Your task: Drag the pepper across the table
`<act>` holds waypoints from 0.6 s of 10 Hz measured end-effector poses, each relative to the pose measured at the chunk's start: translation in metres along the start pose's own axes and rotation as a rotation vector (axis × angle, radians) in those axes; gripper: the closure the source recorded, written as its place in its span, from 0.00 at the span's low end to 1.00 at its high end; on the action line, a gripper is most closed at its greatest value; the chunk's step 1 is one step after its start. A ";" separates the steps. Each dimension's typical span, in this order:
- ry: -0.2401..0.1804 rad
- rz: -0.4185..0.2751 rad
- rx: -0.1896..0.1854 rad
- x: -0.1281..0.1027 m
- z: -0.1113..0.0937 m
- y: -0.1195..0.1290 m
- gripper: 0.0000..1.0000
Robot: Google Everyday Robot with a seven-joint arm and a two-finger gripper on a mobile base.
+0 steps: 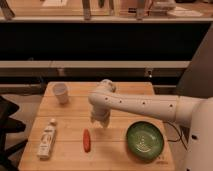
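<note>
The pepper [87, 140] is a slim red-orange chili lying lengthwise on the light wooden table [70, 112], near the front middle. My white arm reaches in from the right across the table. My gripper [99, 121] points down just behind and to the right of the pepper's far end, close above the tabletop. It does not touch the pepper as far as I can see.
A green bowl [144, 141] sits at the front right, under my arm. A white bottle with brownish print lies at the front left. A white cup [61, 92] stands at the back left. A dark chair [7, 125] is off the table's left edge.
</note>
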 end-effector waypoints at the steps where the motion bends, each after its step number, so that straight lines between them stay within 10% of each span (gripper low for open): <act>1: -0.001 -0.048 -0.020 -0.007 0.005 -0.010 0.20; 6: -0.045 -0.176 -0.140 -0.039 0.051 -0.009 0.20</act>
